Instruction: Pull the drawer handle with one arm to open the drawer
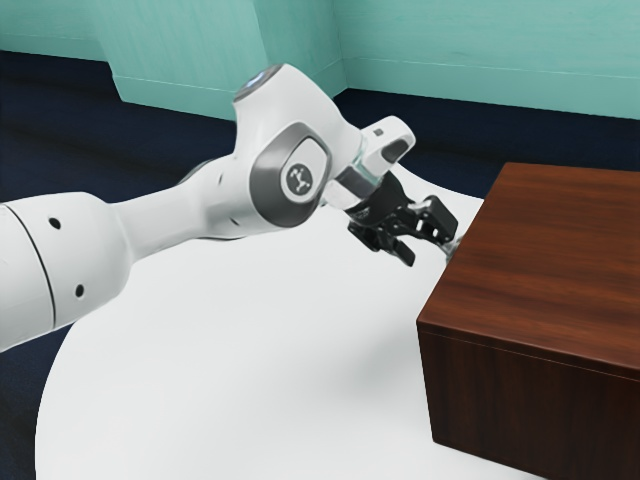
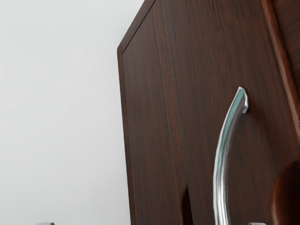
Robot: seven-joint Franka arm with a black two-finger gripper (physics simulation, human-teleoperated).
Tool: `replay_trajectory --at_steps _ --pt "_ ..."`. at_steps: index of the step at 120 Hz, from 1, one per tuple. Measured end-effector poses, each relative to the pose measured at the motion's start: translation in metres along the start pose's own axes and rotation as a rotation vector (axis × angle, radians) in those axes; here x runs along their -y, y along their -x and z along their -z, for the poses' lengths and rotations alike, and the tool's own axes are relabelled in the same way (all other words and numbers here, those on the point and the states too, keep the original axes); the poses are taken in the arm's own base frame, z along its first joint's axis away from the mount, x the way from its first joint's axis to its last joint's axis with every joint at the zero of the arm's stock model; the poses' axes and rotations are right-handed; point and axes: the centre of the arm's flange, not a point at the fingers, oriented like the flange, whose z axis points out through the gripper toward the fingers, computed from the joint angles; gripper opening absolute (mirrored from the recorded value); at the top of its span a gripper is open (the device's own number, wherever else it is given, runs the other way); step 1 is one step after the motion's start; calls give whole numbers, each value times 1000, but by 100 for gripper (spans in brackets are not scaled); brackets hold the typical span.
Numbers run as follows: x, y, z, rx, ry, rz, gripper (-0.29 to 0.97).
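- The black fingers (image 1: 440,222) are spread apart, with nothing pinched between them. One reaches up to the face of the cabinet and the other hangs lower and further back.
- In the wrist view, two small grey fingertips (image 2: 256,223) stand well apart. The handle runs between them, nearer to one, and neither visibly touches it.
- The drawer handle (image 2: 228,154) is a curved bar of bright metal that bows away from the wood. Its one visible end is fixed to the drawer front. In the exterior view only a small silvery bit of it (image 1: 453,245) shows, just beside the tip of the forward finger.
- The drawer front (image 2: 154,103) is a dark red-brown wooden panel with a narrow raised border. I cannot tell whether it is pulled out at all.
- The cabinet (image 1: 550,260) is a plain dark wooden box standing on the exterior view's right side of the bench. Its handle side faces the arm.
- The bench (image 1: 250,360) is white with a rounded edge.
- The white arm (image 1: 180,215) comes in from the exterior view's left and reaches across the bench toward the cabinet. Its wrist is bent down to the fingers.
- Beyond the bench lie a dark blue floor (image 1: 80,110) and a pale teal wall (image 1: 450,40).
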Motion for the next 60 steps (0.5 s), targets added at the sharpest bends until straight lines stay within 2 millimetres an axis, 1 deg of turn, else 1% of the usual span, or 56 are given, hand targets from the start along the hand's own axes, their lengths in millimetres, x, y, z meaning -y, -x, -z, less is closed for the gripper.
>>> replay_trajectory --at_steps 32,52,60 --pt "-1 0 5 -7 -19 1 43" --pt "1 2 3 -2 -37 6 39" --pt "4 4 8 -6 -40 14 37"
